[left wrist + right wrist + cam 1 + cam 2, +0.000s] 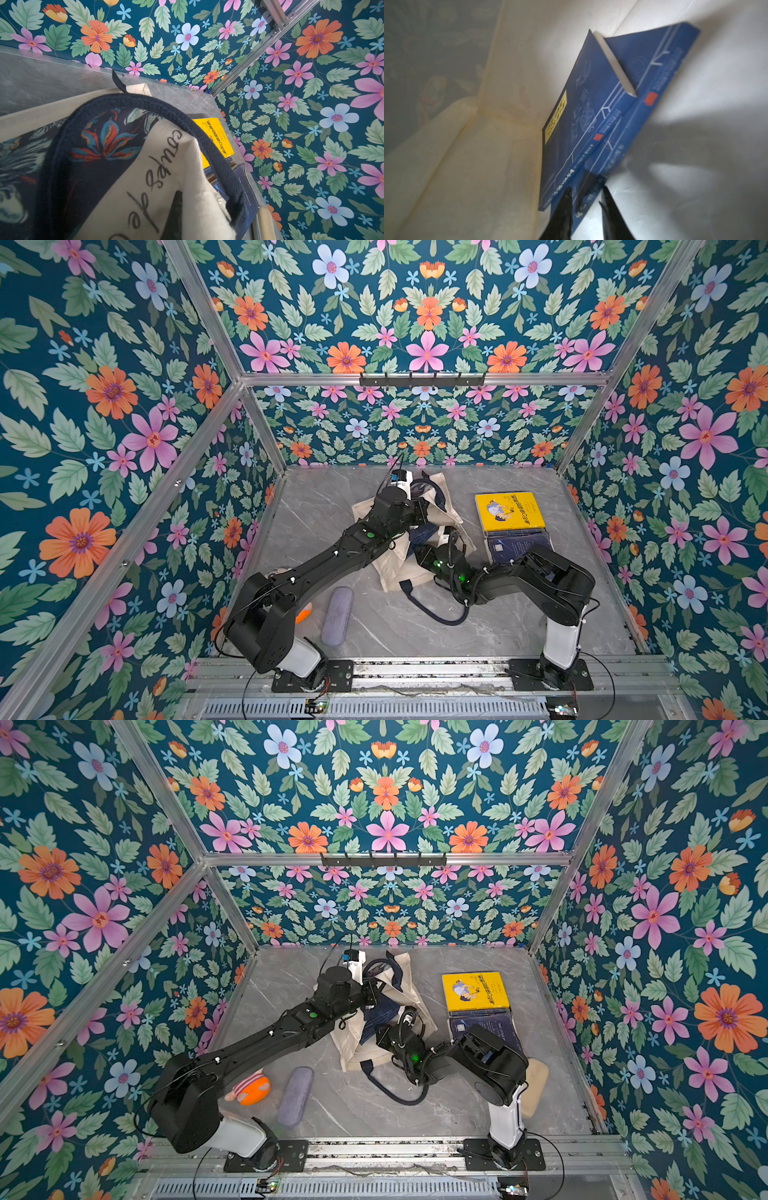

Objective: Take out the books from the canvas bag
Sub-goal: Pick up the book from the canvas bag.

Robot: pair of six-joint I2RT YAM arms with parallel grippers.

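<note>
Step in hand: extraction of a further book from the canvas bag (395,570), which lies slumped on the marble tabletop (386,630) between the two arms. The left gripper (420,510) is closed. From the cloth draped right across its wrist camera, it is judged to pinch the bag's upper rim beside the navy handle (176,116), holding the mouth up. The right gripper (586,192) is inside that mouth. Its jaws stand apart with the near corner of the lower navy book (660,68) between them; the blur hides whether the pads bear on it. Directly ahead of its fingertips two paperbacks lie overlapped against the bag's inner wall, the upper navy book (581,124) carrying a yellow title label. Both have the long axis running away from the fingertips into the depth of the bag. Their short near edges face the tool and their spines show to the wrist camera. Already out, to the right of the bag, a yellow book (509,512) lies touching navy books (517,546) on the tabletop. The next move calls for closing the jaws on the near edge of one book only. That book should then be drawn back along its long axis through the mouth while the rim is held high. Judged risk: the overlapped pair drags out together, or the thin cover slips.
</note>
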